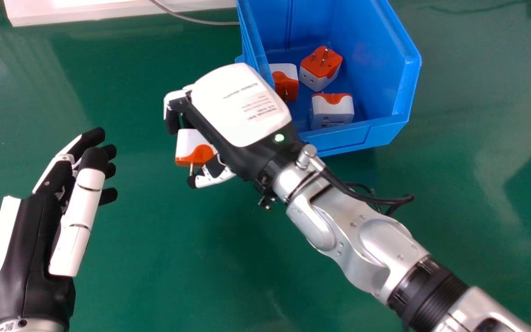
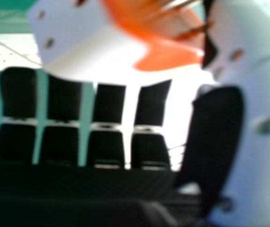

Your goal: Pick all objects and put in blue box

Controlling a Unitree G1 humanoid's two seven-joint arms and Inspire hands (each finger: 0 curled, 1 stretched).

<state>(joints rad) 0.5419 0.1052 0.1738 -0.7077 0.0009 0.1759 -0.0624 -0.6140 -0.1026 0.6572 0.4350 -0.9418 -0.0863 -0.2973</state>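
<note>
Here at the middle of my view, my right hand [image 1: 242, 103] pinches a white-and-orange adapter [image 1: 189, 140] between thumb and fingers at its nine o'clock side, my silver forearm [image 1: 339, 240] slanting in from four, and the blue box [image 1: 407, 85] stands open at one o'clock. Inside it I count three more: one [image 1: 285, 83] at nine o'clock by the wall, one [image 1: 321, 67] at twelve with its prongs up, one [image 1: 332, 113] at five. And over at nine, my left hand [image 1: 32, 230] is loose and relaxed above the green table [image 1: 164, 258]!
</note>
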